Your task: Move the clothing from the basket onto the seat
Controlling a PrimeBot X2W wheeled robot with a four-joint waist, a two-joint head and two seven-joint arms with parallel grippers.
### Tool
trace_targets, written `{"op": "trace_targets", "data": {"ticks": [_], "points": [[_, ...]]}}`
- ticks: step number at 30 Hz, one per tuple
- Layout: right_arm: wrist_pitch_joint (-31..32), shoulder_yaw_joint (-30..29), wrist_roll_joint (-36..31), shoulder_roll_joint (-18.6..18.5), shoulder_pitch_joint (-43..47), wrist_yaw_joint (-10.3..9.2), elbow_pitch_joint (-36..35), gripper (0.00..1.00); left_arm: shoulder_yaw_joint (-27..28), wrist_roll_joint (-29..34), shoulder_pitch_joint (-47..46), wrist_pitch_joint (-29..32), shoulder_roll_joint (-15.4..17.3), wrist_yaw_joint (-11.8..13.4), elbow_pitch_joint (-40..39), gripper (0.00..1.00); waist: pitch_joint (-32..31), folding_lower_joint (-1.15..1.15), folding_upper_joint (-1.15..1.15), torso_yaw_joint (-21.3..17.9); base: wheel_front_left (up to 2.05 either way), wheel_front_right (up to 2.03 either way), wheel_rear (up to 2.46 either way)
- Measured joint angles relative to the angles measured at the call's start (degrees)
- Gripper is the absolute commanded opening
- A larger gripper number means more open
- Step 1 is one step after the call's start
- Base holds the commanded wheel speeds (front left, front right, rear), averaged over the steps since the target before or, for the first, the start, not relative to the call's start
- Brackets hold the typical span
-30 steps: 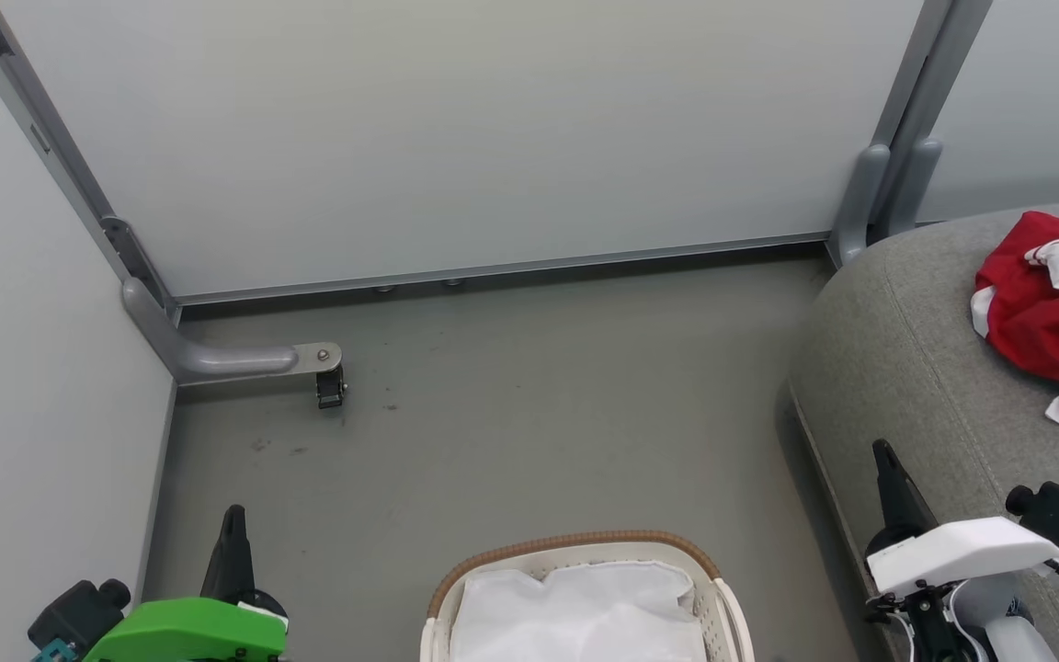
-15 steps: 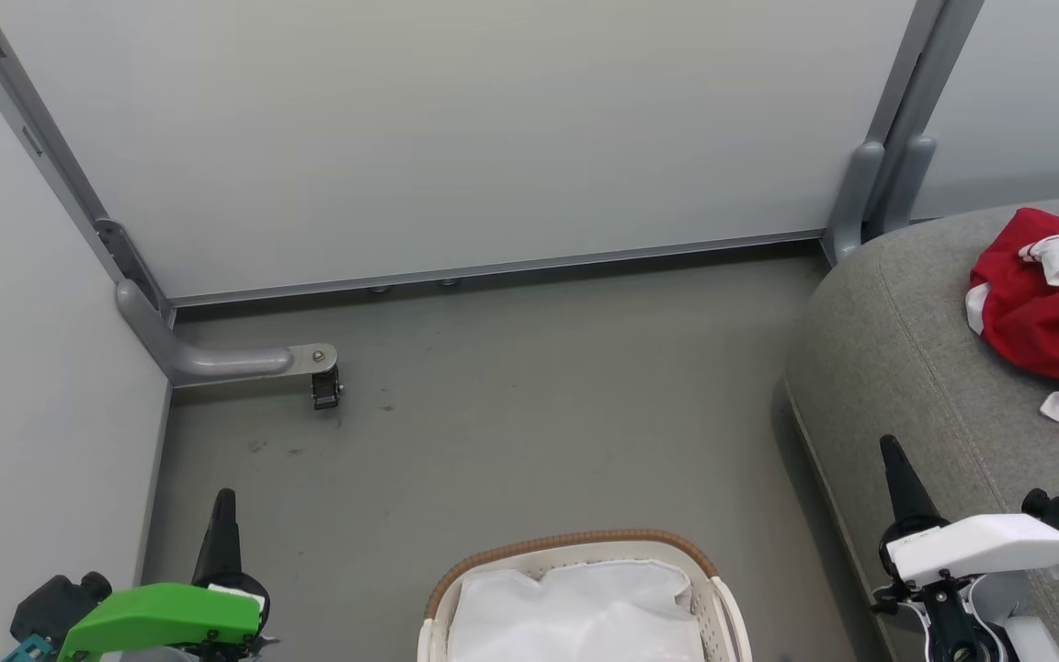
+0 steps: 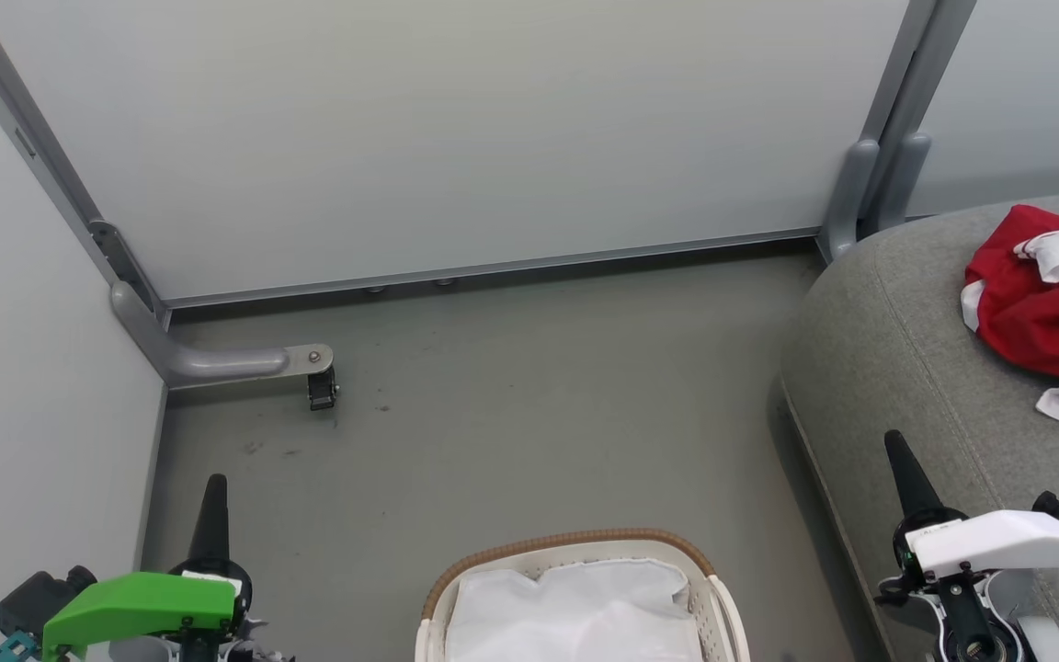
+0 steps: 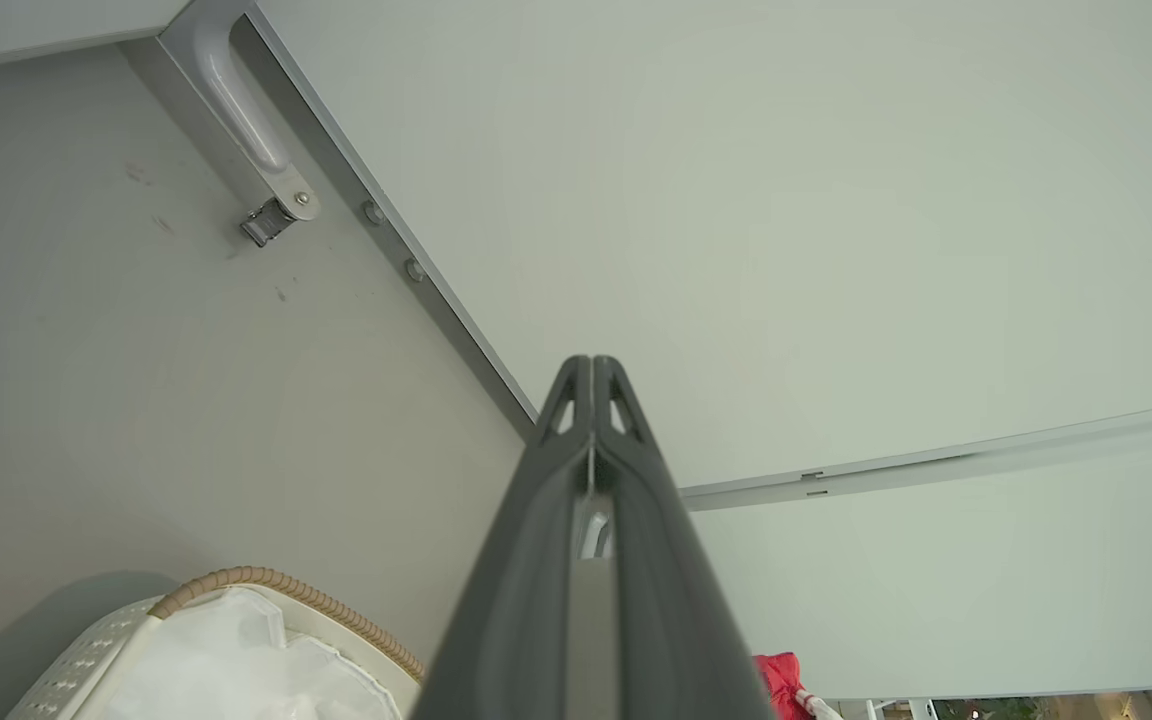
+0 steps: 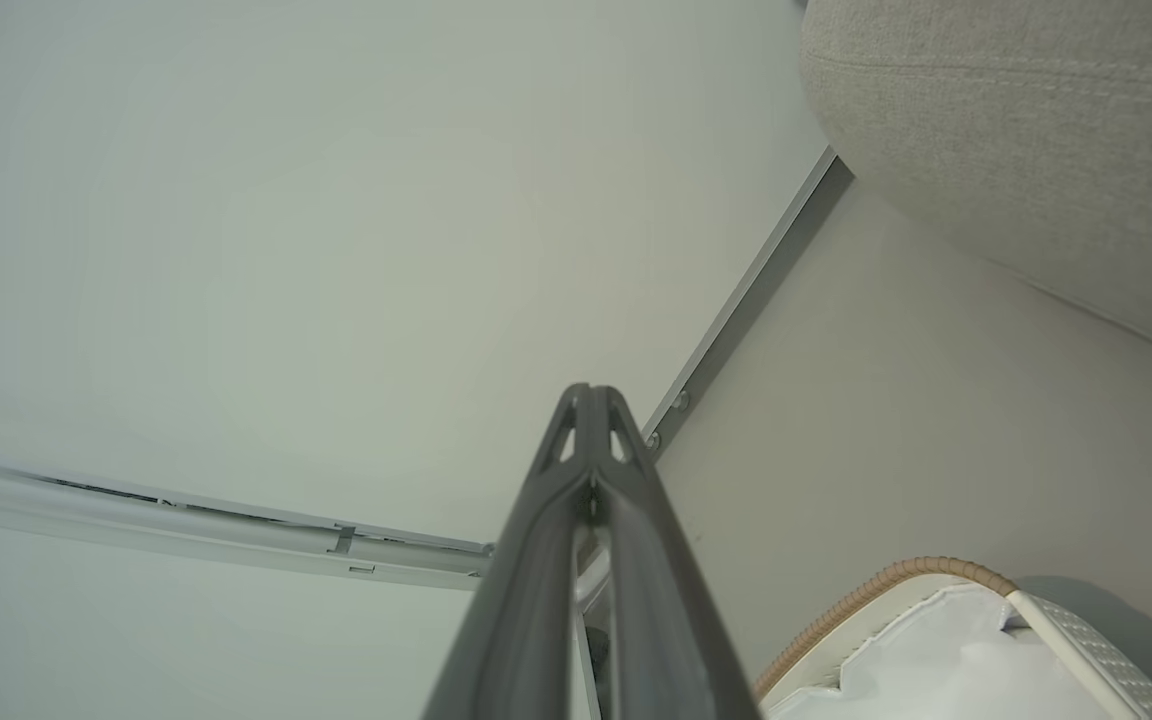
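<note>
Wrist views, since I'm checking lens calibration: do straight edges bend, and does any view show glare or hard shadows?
Left wrist view: the wall rail bows, wide-angle distortion; a soft shadow left of the basket. Right wrist view: the wall rail curves; the seat weave is sharp. Head view: even light, no glare, a soft shadow on the floor beside the seat.

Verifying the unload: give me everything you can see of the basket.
The basket is oval off-white plastic with perforated sides, a brown woven-look rim and a white cloth lining inside. It stands upright on the grey floor, left of the seat and apart from it. Its near part is cut off by the frame.
</note>
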Motion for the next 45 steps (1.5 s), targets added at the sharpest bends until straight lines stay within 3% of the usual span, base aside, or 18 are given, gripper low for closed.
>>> {"op": "trace_targets", "data": {"ticks": [45], "points": [[5.4, -2.0, 20.8, -0.2, 0.0, -0.03, -2.5, 0.0, 3.7, -18.1, -2.8, 5.6, 0.0, -1.2, -1.0, 0.0, 0.2, 0.0, 0.0, -1.3, 0.0, 0.0, 0.0]]}}
